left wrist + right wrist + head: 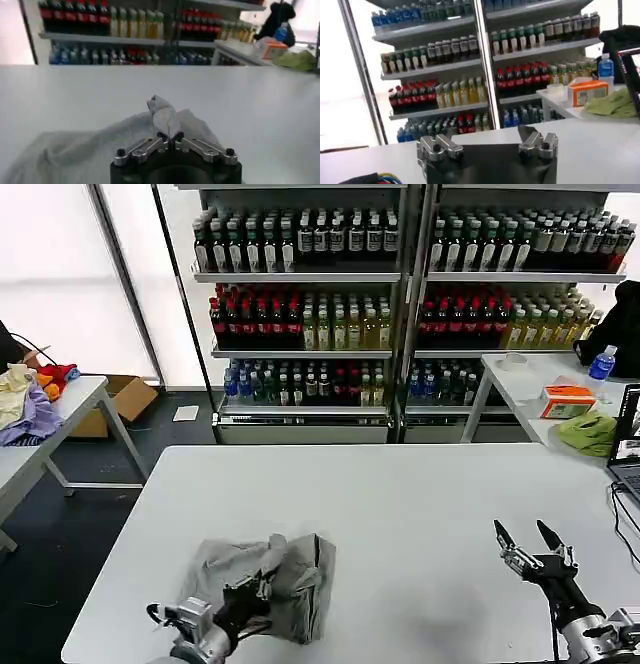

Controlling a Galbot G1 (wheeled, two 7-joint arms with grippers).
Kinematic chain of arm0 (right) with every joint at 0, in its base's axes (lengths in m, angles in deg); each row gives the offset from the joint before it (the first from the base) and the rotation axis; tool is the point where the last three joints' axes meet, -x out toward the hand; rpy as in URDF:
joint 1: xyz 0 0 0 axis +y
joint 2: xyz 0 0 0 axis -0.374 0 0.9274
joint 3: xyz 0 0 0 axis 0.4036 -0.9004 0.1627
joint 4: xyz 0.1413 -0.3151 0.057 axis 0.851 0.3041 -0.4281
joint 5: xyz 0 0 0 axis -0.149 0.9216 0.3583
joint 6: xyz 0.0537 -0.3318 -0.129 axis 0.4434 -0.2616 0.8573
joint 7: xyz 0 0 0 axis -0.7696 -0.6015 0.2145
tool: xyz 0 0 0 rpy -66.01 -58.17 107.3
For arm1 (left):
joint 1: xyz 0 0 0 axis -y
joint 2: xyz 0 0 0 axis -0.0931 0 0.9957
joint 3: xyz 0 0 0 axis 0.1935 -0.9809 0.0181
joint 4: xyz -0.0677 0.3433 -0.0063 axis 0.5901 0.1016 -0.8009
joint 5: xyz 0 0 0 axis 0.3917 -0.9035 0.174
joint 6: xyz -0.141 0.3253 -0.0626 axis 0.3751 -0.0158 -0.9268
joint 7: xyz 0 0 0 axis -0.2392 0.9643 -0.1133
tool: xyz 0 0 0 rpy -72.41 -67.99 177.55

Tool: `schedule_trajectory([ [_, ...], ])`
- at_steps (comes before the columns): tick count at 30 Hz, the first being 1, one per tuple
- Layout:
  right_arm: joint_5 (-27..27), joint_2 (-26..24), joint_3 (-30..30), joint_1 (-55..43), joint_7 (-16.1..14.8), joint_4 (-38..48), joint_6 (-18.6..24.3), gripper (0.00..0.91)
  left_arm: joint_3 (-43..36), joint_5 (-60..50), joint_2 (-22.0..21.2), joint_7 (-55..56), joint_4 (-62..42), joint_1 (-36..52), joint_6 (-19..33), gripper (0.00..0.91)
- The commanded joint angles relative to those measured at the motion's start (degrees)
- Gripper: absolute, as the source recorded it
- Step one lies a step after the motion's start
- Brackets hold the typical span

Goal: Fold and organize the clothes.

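A light grey shirt (272, 579) lies crumpled near the front left of the white table (400, 504). My left gripper (255, 592) is at its front edge, shut on a raised fold of the grey cloth (167, 117), which stands up in a peak just past the fingertips (161, 135) in the left wrist view. My right gripper (528, 536) hovers open over the bare front right of the table, fingers spread and nothing between them; the right wrist view shows its knuckles (538, 141) apart.
Drink shelves (400, 294) stand behind the table. A side table at the left holds lavender, yellow and red garments (30, 399). At the right, another table carries a lime-green cloth (588, 431), an orange box (567, 399) and a bottle (601, 364).
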Motion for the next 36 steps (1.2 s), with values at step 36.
schedule_trajectory([
  [36, 1.8, -1.0, -4.3, -1.7, 0.0, 0.1, -0.3, 0.907, 19.1, -5.9, -10.2, -3.7, -0.2, -10.9, 2.1, 0.907],
])
